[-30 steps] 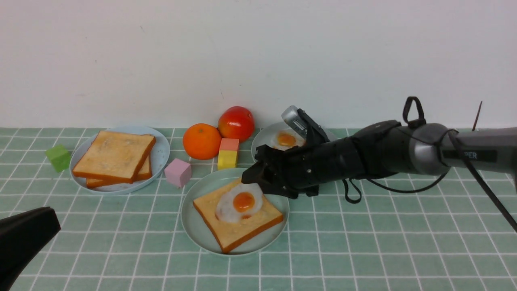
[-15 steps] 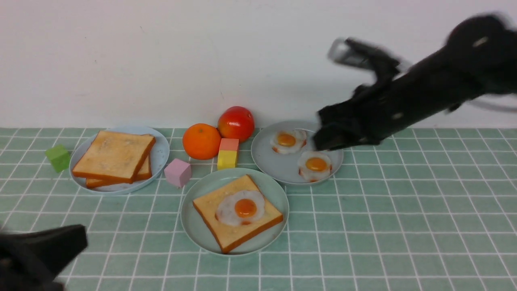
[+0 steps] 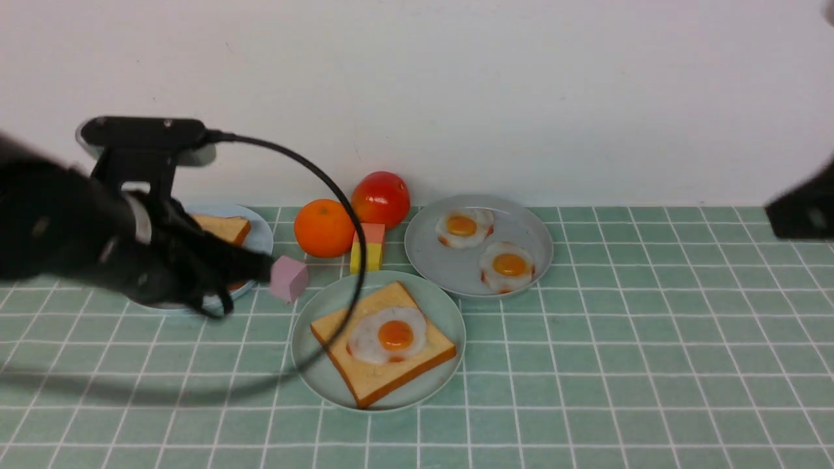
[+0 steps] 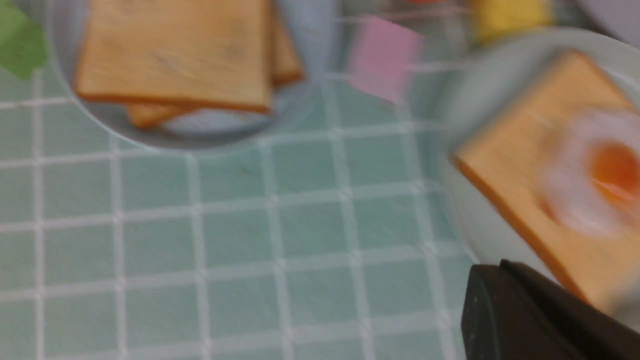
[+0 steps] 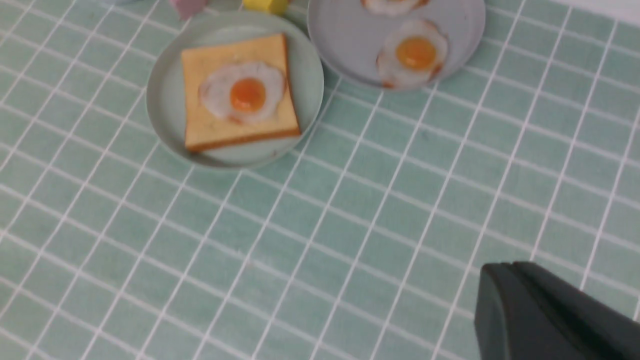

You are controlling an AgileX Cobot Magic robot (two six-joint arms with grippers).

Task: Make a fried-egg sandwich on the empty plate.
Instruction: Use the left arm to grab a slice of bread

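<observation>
The pale mint plate (image 3: 313, 365) (image 5: 165, 100) (image 4: 480, 100) holds one toast slice (image 3: 384, 374) (image 5: 200, 130) with a fried egg (image 3: 391, 335) (image 5: 242, 92) lying on top. Two more toast slices (image 4: 175, 50) are stacked on the pale blue plate (image 3: 260, 238). My left arm hangs blurred in front of that plate. The left gripper (image 3: 260, 270) (image 4: 492, 270) is shut and empty, its tip beside the pink cube (image 3: 290, 279). My right gripper (image 3: 801, 215) (image 5: 505, 270) is shut and empty, high at the far right, away from all plates.
The grey plate (image 3: 456, 267) (image 5: 350, 45) behind the mint plate carries two loose fried eggs (image 3: 509, 266). An orange (image 3: 324, 228), a tomato (image 3: 381, 198) and a stacked pink and yellow block (image 3: 371, 247) stand along the back, near the wall.
The right arm lifted off the mint plate and swung away to the right, shutting its jaws, with the egg left on the toast. The left arm moved from the lower left toward the blue plate.
</observation>
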